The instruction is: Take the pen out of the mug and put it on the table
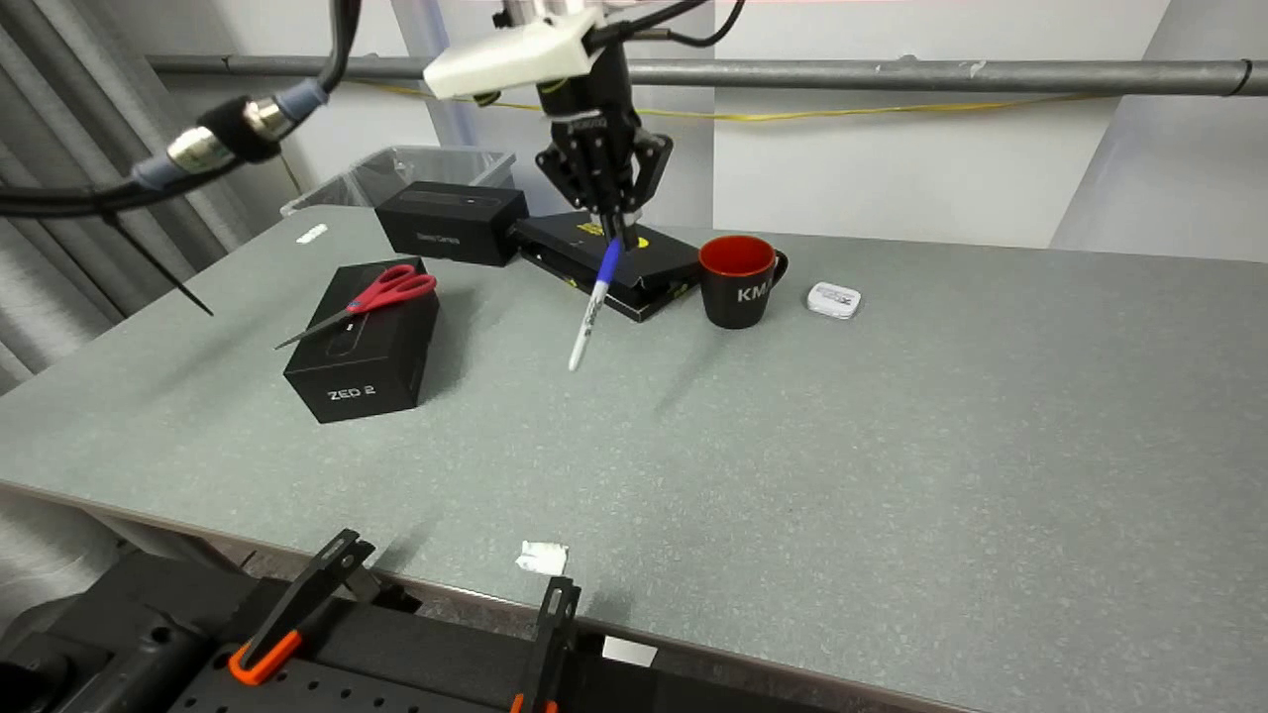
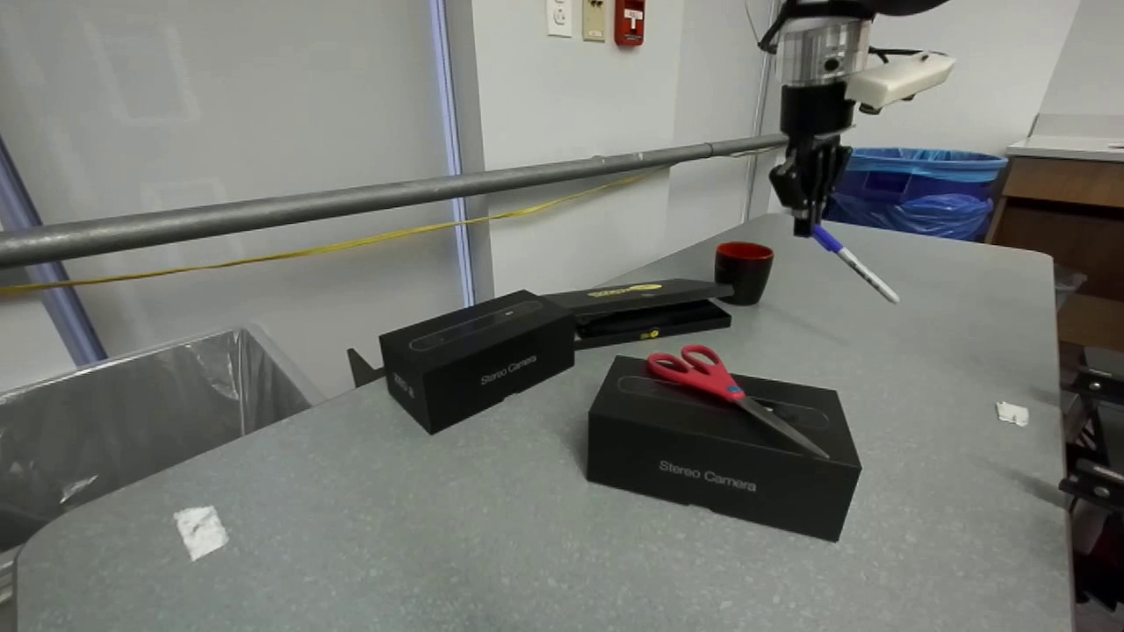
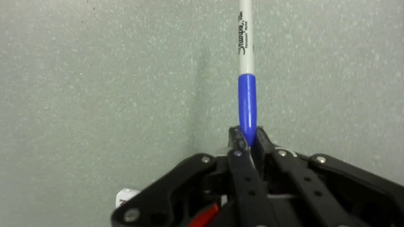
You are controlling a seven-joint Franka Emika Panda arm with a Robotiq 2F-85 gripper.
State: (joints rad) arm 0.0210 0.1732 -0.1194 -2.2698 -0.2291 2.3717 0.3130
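Grey-green speckled tabletop [image 1: 892,465] — blue-capped Sharpie marker [image 3: 246,71] in midair above, out of black mug [image 1: 731,295], w/ Robotiq gripper [image 3: 248,136] pinched on cap end. Removal done — lowering + release prob. left.

Table [image 1: 892,446] — mug [image 1: 731,299], boxes [image 1: 374,364], perhaps paper [image 1: 542,558]

Soft, fairly even light falls on the worktop [image 1: 892,446], with a diffuse shadow beside the ZED 2 box [image 1: 367,352]. In the wrist view, a faint shadow flanks the Sharpie marker [image 3: 246,72]; the end effector [image 3: 248,135] looks slightly blurred.
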